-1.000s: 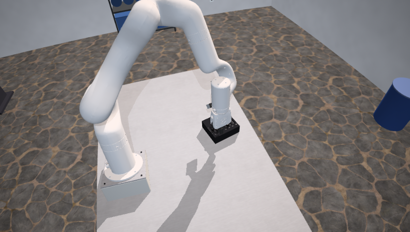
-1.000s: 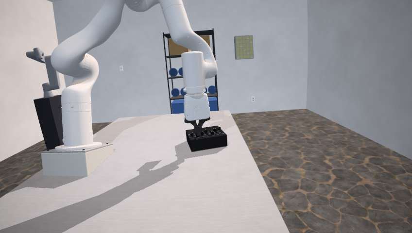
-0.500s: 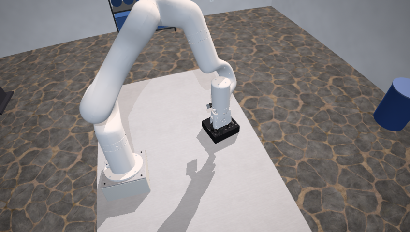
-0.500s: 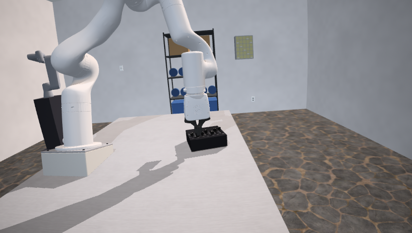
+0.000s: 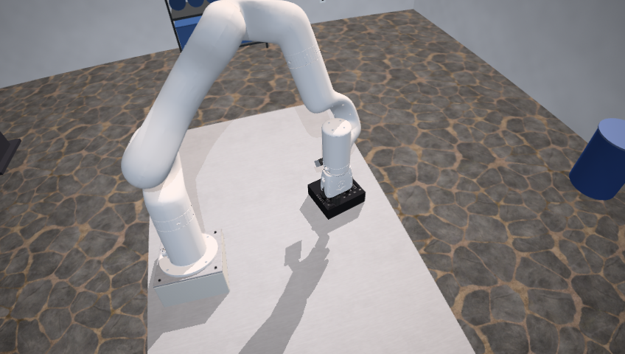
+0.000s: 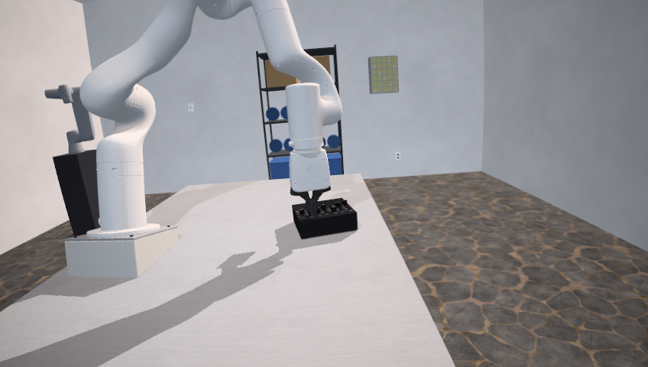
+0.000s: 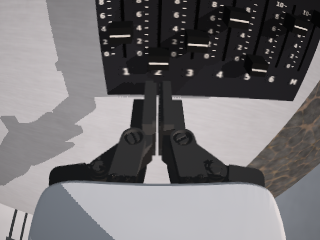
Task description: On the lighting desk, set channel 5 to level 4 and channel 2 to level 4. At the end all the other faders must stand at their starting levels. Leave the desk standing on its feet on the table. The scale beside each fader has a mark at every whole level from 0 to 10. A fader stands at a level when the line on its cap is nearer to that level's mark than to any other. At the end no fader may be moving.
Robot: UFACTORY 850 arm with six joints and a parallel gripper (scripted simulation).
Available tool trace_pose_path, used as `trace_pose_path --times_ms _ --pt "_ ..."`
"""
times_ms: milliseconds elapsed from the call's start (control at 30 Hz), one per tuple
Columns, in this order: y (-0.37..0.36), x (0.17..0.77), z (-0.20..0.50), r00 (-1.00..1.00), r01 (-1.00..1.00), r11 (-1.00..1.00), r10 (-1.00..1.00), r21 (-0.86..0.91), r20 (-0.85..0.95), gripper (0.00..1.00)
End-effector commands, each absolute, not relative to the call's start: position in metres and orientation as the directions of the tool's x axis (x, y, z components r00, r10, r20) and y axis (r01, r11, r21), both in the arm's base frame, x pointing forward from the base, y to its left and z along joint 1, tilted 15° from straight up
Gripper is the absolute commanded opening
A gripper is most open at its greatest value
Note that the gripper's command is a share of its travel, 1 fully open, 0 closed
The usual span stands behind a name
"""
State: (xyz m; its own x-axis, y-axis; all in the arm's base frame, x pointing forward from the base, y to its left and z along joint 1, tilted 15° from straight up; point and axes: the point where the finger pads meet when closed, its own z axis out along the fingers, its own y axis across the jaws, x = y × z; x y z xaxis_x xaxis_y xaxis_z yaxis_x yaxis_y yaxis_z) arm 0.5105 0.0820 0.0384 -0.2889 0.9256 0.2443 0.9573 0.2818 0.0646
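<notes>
The black lighting desk [image 5: 342, 198] stands on its feet near the right edge of the white table; it also shows in the exterior view [image 6: 325, 218] and in the wrist view [image 7: 200, 27]. My gripper [image 7: 157, 97] [image 6: 312, 208] is shut and empty and points straight down over the desk's left part. Its closed tips stand at the near side of the channel 2 fader cap [image 7: 158, 63], which sits low, near level 1. The channel 5 cap [image 7: 259, 70] also sits low, near the bottom of its scale. The channel 1 cap [image 7: 120, 35] stands near level 3 and the channel 3 cap [image 7: 198, 44] near level 2.
The table's right edge [image 5: 385, 192] runs close beside the desk. The arm's base [image 5: 188, 271] stands at the table's left. A blue barrel [image 5: 603, 160] stands on the floor at the right, and a shelf [image 6: 299, 113] stands behind the table.
</notes>
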Motion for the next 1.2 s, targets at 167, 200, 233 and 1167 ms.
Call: trace_pose_path --times_ms 167,200,233,1167 --pt "0.0833 0.5115 0.034 -0.289 0.957 0.282 0.926 0.067 0.244 0.0" --pt "0.0834 0.5115 0.0335 -0.289 0.957 0.282 0.926 0.067 0.244 0.0" --pt "0.0835 0.5114 0.0331 -0.289 0.957 0.282 0.926 0.067 0.244 0.0" --pt "0.0844 0.5112 0.0323 -0.289 0.957 0.282 0.926 0.067 0.244 0.0"
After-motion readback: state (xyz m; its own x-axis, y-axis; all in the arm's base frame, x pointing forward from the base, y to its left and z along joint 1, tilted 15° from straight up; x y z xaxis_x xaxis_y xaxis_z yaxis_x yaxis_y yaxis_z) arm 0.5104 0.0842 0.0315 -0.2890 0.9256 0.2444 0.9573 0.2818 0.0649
